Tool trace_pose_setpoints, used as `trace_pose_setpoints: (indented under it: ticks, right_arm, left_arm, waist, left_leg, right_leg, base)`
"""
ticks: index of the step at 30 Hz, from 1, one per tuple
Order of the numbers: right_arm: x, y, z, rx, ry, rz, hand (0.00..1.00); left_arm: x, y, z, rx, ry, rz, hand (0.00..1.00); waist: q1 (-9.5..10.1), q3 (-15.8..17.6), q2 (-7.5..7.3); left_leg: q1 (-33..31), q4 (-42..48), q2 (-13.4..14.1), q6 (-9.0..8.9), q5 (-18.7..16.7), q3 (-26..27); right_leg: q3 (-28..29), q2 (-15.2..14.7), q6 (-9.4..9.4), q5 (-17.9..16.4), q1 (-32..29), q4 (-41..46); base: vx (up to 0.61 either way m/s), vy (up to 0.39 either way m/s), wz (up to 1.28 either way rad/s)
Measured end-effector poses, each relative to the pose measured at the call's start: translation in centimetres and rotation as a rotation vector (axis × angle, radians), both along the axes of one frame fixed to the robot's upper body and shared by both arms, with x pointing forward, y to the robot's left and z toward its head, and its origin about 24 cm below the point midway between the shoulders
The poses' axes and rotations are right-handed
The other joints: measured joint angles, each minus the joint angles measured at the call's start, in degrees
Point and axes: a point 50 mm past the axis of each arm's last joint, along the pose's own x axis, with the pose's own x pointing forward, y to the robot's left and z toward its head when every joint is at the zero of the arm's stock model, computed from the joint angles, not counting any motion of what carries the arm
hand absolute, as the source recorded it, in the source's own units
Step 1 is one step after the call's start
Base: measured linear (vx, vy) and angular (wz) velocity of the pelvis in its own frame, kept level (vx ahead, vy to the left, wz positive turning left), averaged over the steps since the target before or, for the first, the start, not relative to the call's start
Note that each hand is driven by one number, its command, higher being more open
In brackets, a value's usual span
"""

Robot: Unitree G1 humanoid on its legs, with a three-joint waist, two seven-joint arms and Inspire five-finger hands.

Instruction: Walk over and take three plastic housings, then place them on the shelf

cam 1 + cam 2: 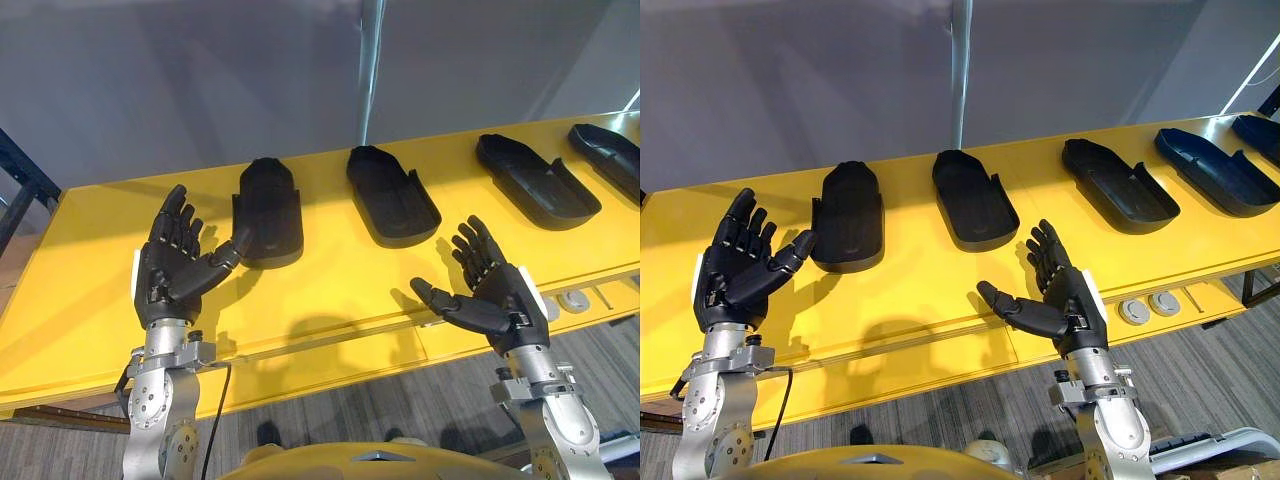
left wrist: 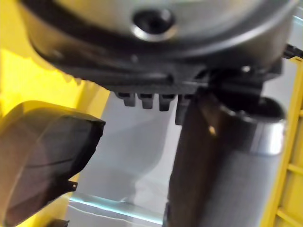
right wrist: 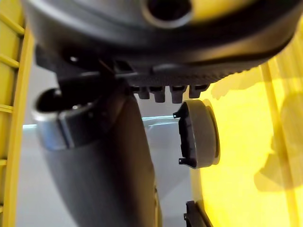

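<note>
Left hand [image 1: 170,270] of the humanoid is raised over the yellow table [image 1: 330,285], fingers spread straight and palm empty, its thumb stretched toward the leftmost housing [image 1: 268,212]. The thumb tip is well clear of that housing, not touching it. Right hand [image 1: 500,295] hovers above the table's front edge, likewise spread wide with nothing in its grasp, thumb pointing toward the robot's left. It is near the second housing [image 1: 392,195], which lies beyond it and slightly to its left, clearly apart from the fingertips.

Five black plastic housings lie in a row along the far side of the table, hollow sides up except the leftmost, which shows its domed back. The third, fourth and fifth housings [image 1: 610,155] rest farther to the robot's right, well apart from either hand. Two round grey discs [image 1: 1148,307] sit on a ledge below the table's front edge, beside the right hand. A grey wall [image 1: 200,80] stands behind.
</note>
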Motion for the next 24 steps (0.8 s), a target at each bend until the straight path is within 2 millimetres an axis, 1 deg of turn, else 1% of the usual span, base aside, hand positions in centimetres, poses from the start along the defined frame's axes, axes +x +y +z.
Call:
trace_pose_setpoints:
  ticks: [6, 11, 15, 18, 24]
  right_arm:
    - [0.2, 1.0, -0.5, 0.040, 0.016, 0.048, 1.00]
    - [1.0, 2.1, -1.4, 0.069, 0.045, 0.075, 1.00]
    - [1.5, 2.0, -2.0, 0.072, 0.061, 0.052, 1.00]
    - [1.9, 1.8, -2.4, 0.073, 0.073, 0.028, 1.00]
    - [2.2, 2.1, -2.6, 0.053, 0.082, 0.009, 1.00]
  left_arm:
    - [0.0, 0.2, 0.0, 0.000, 0.007, 0.019, 1.00]
    - [0.0, 0.4, 0.1, 0.011, 0.013, 0.027, 1.00]
    - [0.0, 0.5, 0.1, 0.016, 0.013, 0.029, 1.00]
    - [-0.1, 0.6, 0.0, 0.018, 0.016, 0.035, 1.00]
    - [-0.7, 0.9, -0.3, 0.021, 0.039, 0.051, 1.00]
  waist:
    - [0.12, 0.1, -0.12]
    - [0.43, 0.1, -0.26]
    - [1.52, 0.0, -0.36]
    - [1.56, 0.0, -0.42]
    - [1.70, 0.0, -0.48]
  left_leg:
    - [-0.1, 0.0, 0.0, 0.13, -0.1, -0.5]
    - [-0.3, 0.0, 0.0, 0.02, 0.0, -1.2]
    - [-0.8, 0.0, -0.1, 0.32, 0.4, -1.8]
    - [-1.0, 0.0, -0.2, 0.36, 0.5, -2.4]
    - [-1.0, 0.0, -0.2, 0.39, 0.5, -2.9]
  right_leg:
    - [-0.3, 0.0, -0.45, -0.3, 0.1, 0.1]
    - [-1.2, 0.0, -0.48, -0.4, 0.1, 0.0]
    - [-1.7, 0.0, -0.48, -0.3, 0.3, 0.0]
    - [-2.6, -0.1, -0.24, -0.2, 0.6, 0.0]
    - [-2.8, -0.1, -0.66, -0.5, 0.8, 0.0]
  base:
    - [-0.01, 0.001, 0.02]
    - [-0.01, 0.002, 0.08]
    - [0.02, -0.002, 0.05]
    - [0.02, -0.002, 0.13]
    - [0.00, 0.000, 0.02]
